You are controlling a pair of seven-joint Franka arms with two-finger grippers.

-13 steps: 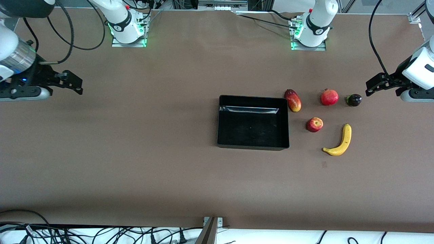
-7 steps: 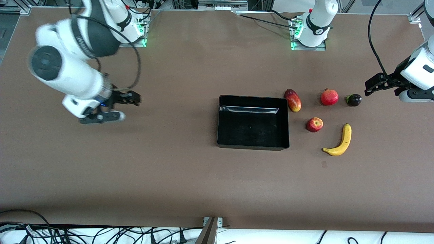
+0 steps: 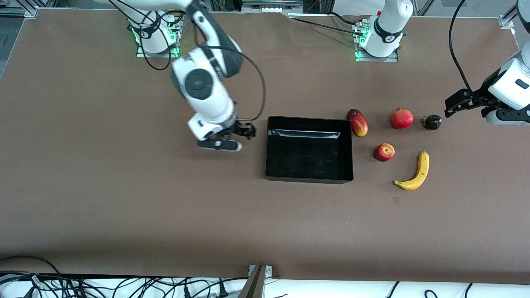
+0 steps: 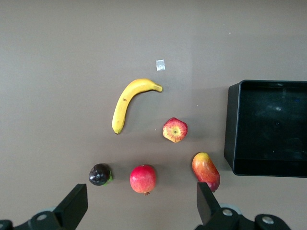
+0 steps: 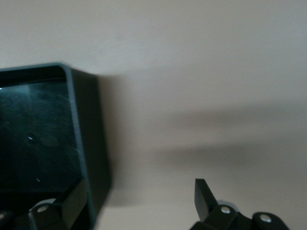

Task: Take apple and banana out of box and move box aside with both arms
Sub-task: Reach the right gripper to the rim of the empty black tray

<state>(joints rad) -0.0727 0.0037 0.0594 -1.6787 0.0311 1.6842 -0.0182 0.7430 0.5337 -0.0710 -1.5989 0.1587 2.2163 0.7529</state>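
Front view: glossy black rectangular box [image 3: 309, 178]; curved banana [image 3: 415, 174]; right gripper [image 3: 244, 134], left gripper [image 3: 455, 104], fingers released.

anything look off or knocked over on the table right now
Nothing stands out. The black box sits flat, square and empty. The apple, banana, mango, pomegranate and a small dark fruit lie apart on the table beside it, unharmed. Both grippers are open: the right gripper by the box wall, the left gripper near the dark fruit.
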